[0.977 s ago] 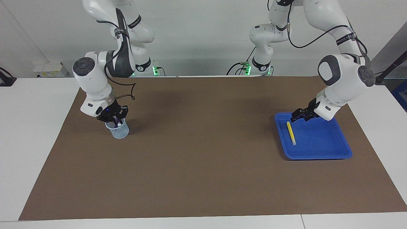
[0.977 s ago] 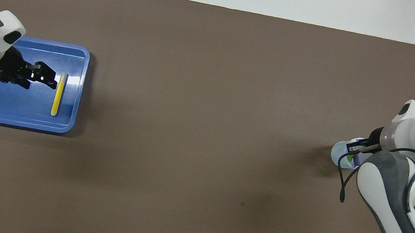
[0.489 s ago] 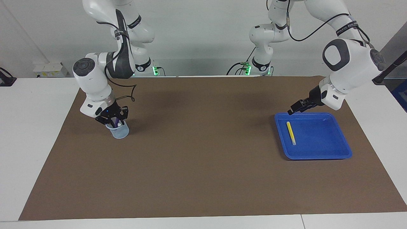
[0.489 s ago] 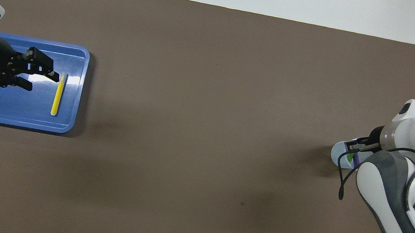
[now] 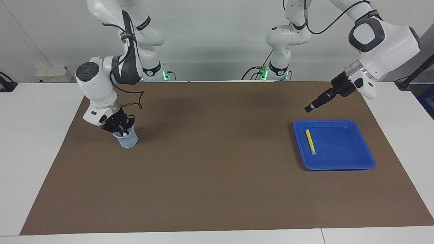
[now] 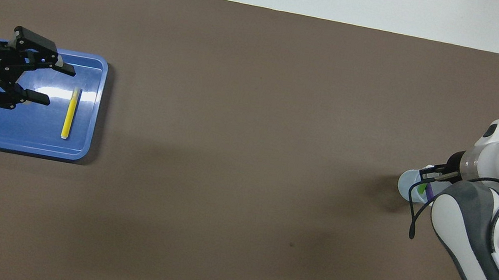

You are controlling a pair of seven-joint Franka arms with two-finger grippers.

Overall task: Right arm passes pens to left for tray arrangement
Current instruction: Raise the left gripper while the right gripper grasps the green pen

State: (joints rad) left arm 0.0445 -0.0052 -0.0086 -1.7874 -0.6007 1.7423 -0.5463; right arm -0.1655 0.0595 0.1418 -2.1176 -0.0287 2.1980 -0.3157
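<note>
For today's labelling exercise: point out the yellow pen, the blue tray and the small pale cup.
yellow pen point(image 5: 310, 141), facing view, middle of its barrel.
blue tray point(image 5: 342, 145), facing view, bare floor.
pale cup point(image 5: 128, 141), facing view, its wall.

White table point(image 5: 40, 142): brown mat point(image 5: 217, 162); mat carries tray point(image 5: 368, 159), cup point(image 5: 128, 140).

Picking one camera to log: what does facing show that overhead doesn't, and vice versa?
Facing only: both arm bases, and the left gripper raised clear above the mat, not touching the tray.
Overhead only: the left gripper's fingers spread open, and green and purple pens standing in the cup.
Both: yellow pen lying in the tray, right gripper at the cup's mouth.
</note>
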